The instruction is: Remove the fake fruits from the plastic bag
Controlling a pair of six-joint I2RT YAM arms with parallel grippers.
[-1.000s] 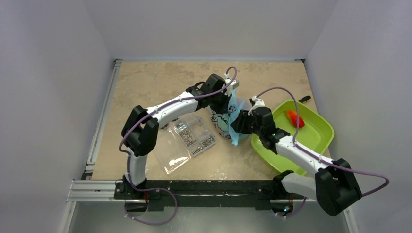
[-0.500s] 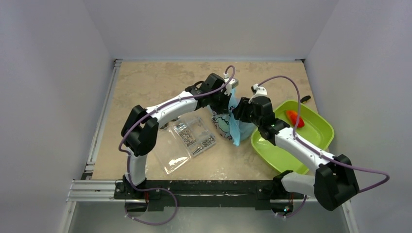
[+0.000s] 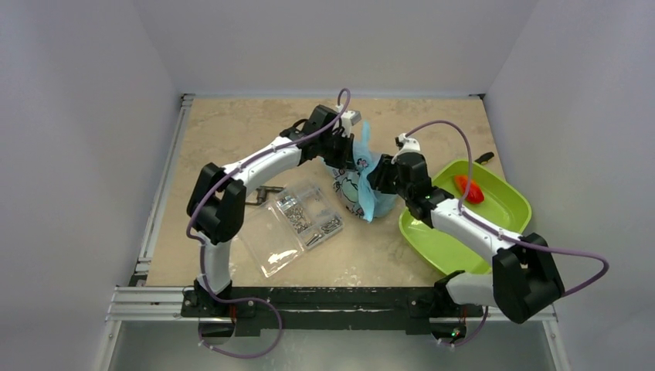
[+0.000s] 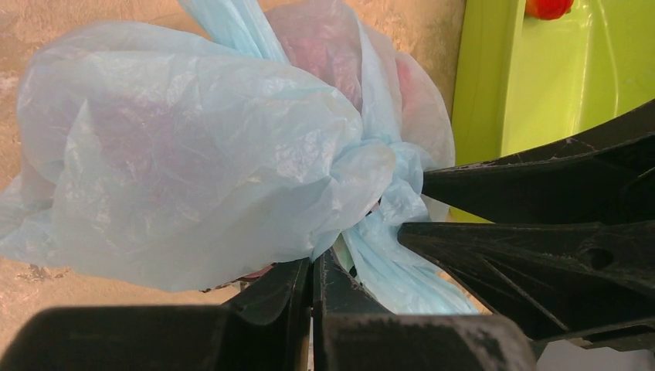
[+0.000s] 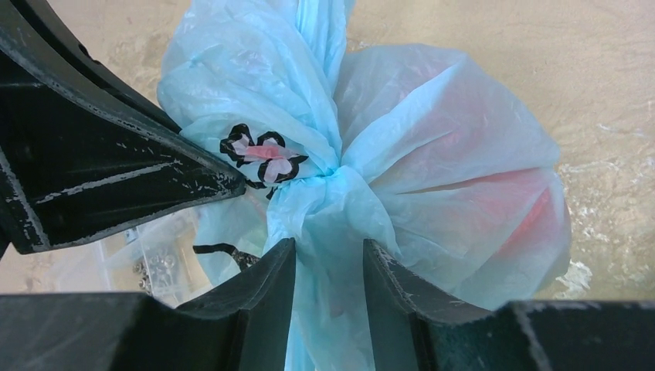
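We see the plastic bag (image 3: 363, 189) near the middle of the table (image 3: 232, 131), between the clear compartment box (image 3: 307, 218) and the lime-green tray (image 3: 494, 224). Its neck is twisted into a knot, and both claws meet at it.

In its own wrist view, the right gripper (image 5: 328, 255) has its jaws partly apart, with the bunched blue neck of the bag filling the gap. Both fingers (image 5: 266, 290) press against the film just below the knot.

The left gripper (image 4: 313, 270) has its jaws drawn almost together, with only a thin slit between them. Film from the bag is gathered at their tips, so we judge it pinches a fold beside the knot. From above, a tail of the bag stands up next to this claw.

The fake fruits (image 5: 517, 205) inside the bag show only as reddish patches through the film, and we cannot tell their shapes. One red fruit (image 3: 468, 188) lies in the tray, apart from both claws.
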